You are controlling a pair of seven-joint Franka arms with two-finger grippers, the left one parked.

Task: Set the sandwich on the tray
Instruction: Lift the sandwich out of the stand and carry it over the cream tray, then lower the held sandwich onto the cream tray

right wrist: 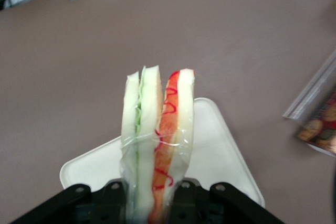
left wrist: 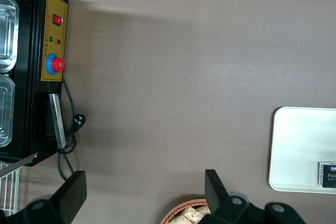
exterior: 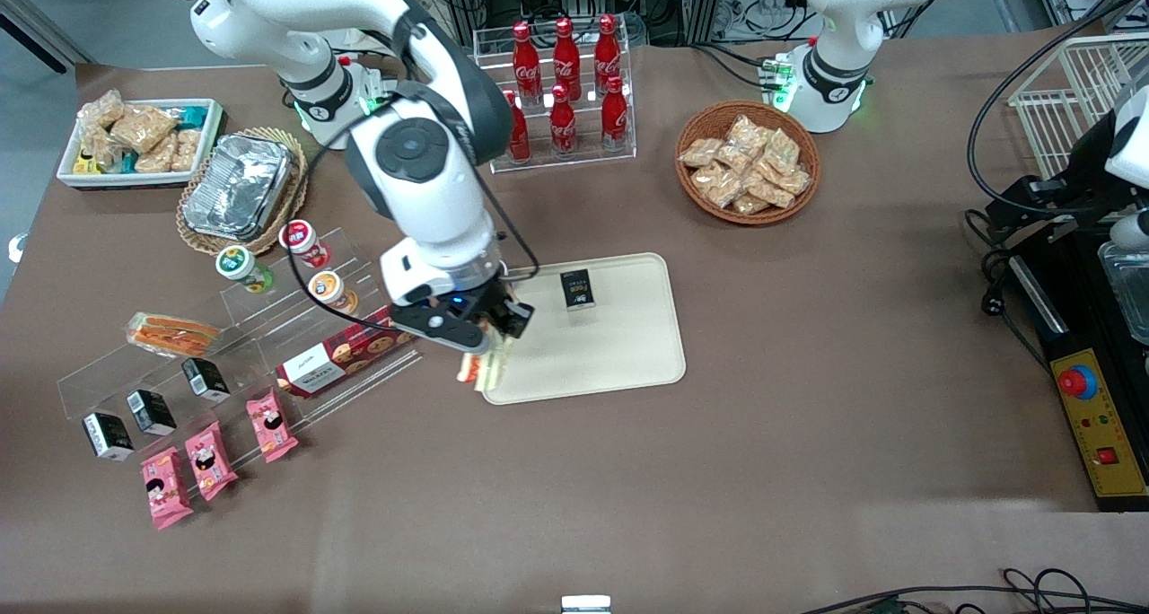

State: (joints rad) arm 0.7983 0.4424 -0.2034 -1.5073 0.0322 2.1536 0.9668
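1 clear-wrapped sandwich of white bread with orange-red and green filling (right wrist: 156, 145) is held clamped between the jaws of the black two-finger gripper (exterior: 489, 327), above the corner of the 1 cream-beige plastic tray (exterior: 619, 354) nearest the clear acrylic rack (exterior: 269, 345). 1 small black packet (exterior: 578, 289) lies on the tray.

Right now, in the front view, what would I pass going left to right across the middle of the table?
Spare sandwich → red biscuit box → jaws gripping the sandwich → black packet on the tray.
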